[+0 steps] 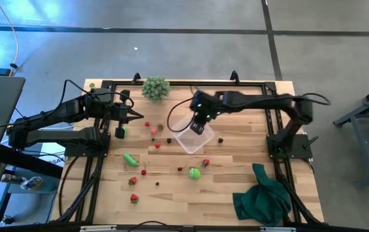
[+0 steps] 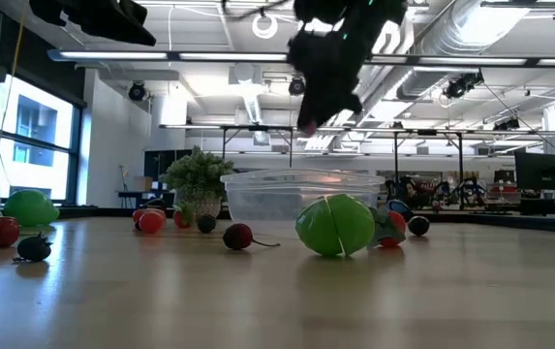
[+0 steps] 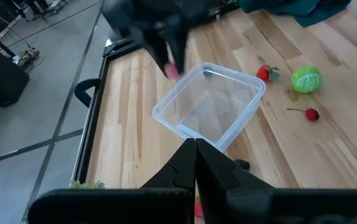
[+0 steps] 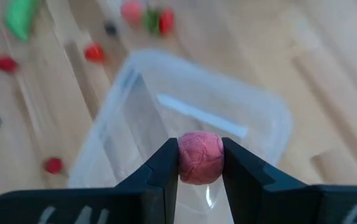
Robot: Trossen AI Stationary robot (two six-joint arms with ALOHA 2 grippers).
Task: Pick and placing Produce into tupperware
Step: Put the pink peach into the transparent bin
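My right gripper (image 4: 200,163) hangs over the clear tupperware (image 4: 166,112), shut on a small pink-red round berry (image 4: 200,155). The tupperware (image 1: 190,140) stands on its base at mid-table. More produce lies loose on the wood: a green ball (image 1: 194,173), a green oblong piece (image 1: 130,159) and several red pieces such as one (image 1: 158,145) left of the container. My left gripper (image 1: 136,116) waits shut, raised over the table's left part. My right gripper pinches the berry by two opposite sides (image 4: 183,158) between its two fingers. The fingers slant down from above. The berry is lifted clear, above the open tupperware (image 2: 301,194).
A pale green bushy clump (image 1: 156,87) stands near the far edge. A dark green cloth (image 1: 261,196) lies heaped at the near right corner. A black frame (image 1: 255,82) runs around the tabletop.
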